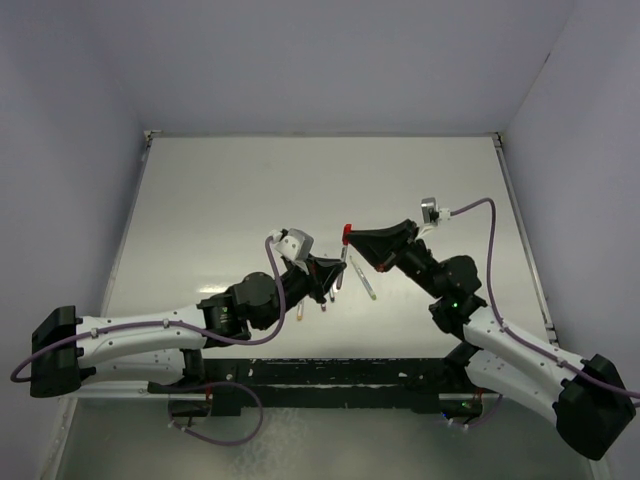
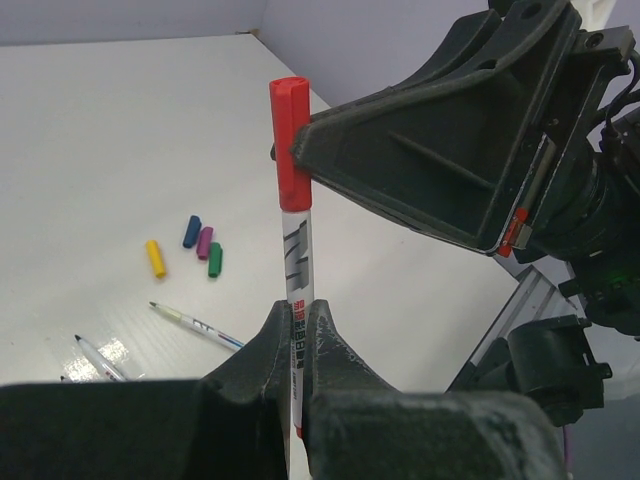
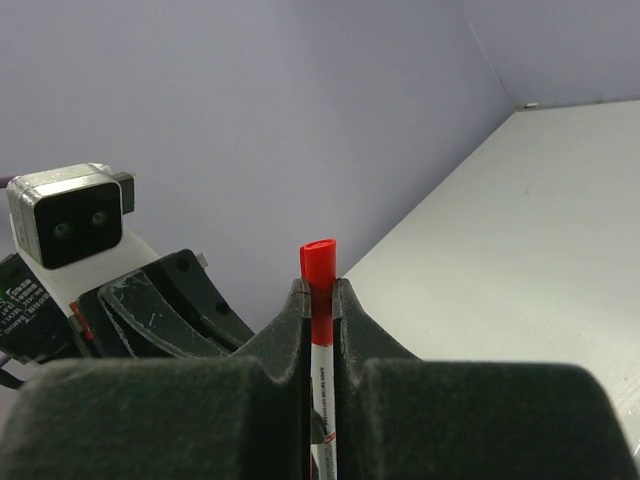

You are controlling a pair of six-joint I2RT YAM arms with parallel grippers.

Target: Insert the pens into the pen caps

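My left gripper [image 2: 298, 318] is shut on a pale pen [image 2: 297, 255] and holds it upright above the table. A red cap [image 2: 289, 140] sits over the pen's top end. My right gripper [image 3: 320, 293] is shut on that red cap [image 3: 320, 272], with the pen's barrel [image 3: 323, 400] running down between its fingers. In the top view the two grippers meet mid-table, the left gripper [image 1: 337, 272] below the right gripper [image 1: 351, 240], with the red cap [image 1: 347, 232] at the top. Yellow [image 2: 155, 258], blue [image 2: 191, 231], purple [image 2: 204, 242] and green [image 2: 214, 259] caps lie on the table.
Loose pens lie on the white table: one [image 2: 195, 325] near the caps, another [image 2: 98, 357] beside it, and one [image 1: 365, 283] under the grippers in the top view. Walls close the table [image 1: 300, 180] on the left, back and right.
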